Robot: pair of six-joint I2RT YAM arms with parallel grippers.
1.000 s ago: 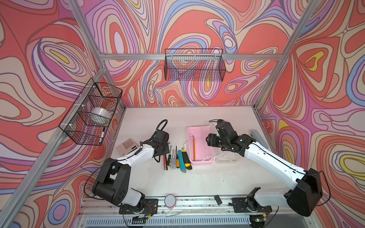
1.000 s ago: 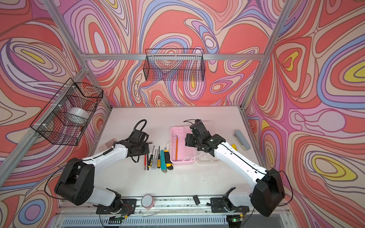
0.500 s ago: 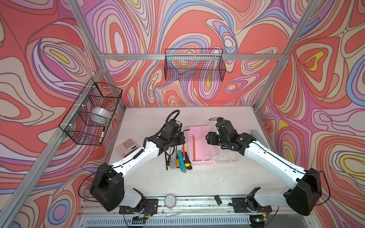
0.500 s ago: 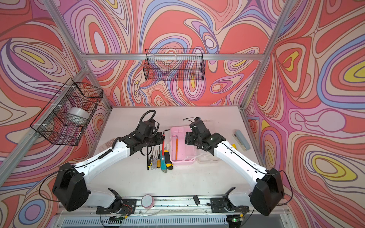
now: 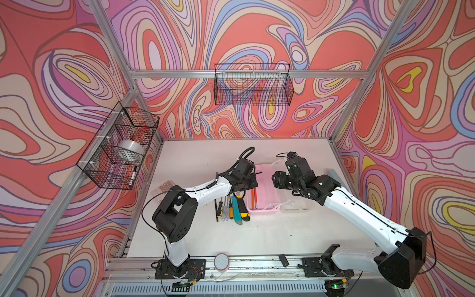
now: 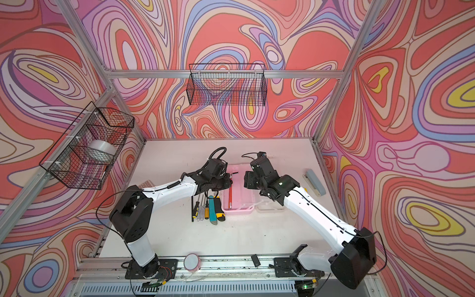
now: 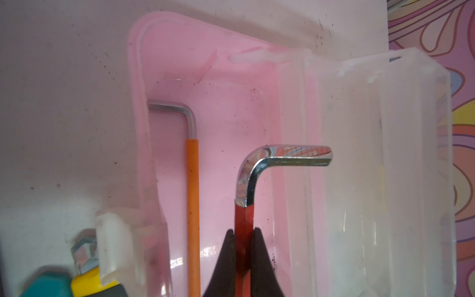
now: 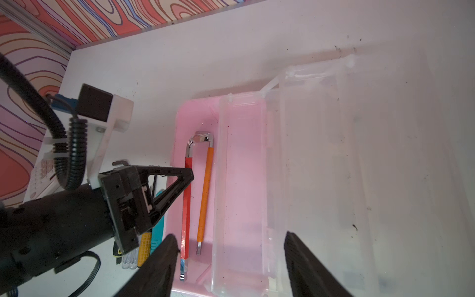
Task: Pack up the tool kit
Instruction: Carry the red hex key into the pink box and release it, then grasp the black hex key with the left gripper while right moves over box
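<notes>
Left gripper (image 7: 243, 239), tight on red hex key (image 7: 282, 160), now over pink case (image 7: 205, 64), off tool row (image 5: 231, 209); right gripper (image 8: 230, 235) spread.

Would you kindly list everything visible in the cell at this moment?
case: 1, pale pink, table centre
lid: 1, translucent, folded open on case's right
orange hex key: 1, lying in case
red hex key: 1, within case, gripped
screwdrivers: several, mixed handles, row left of case
teal tool: 1, same row
utility knife: 1, black-yellow, same row, nearest case
calculator: 1, pinkish, table left
bar: 1, grey-blue, table right
wire baskets: 2, black, left and back walls
tape roll: 1, pale grey, left basket
left gripper: shut on red hex key
right gripper: open, above lid
</notes>
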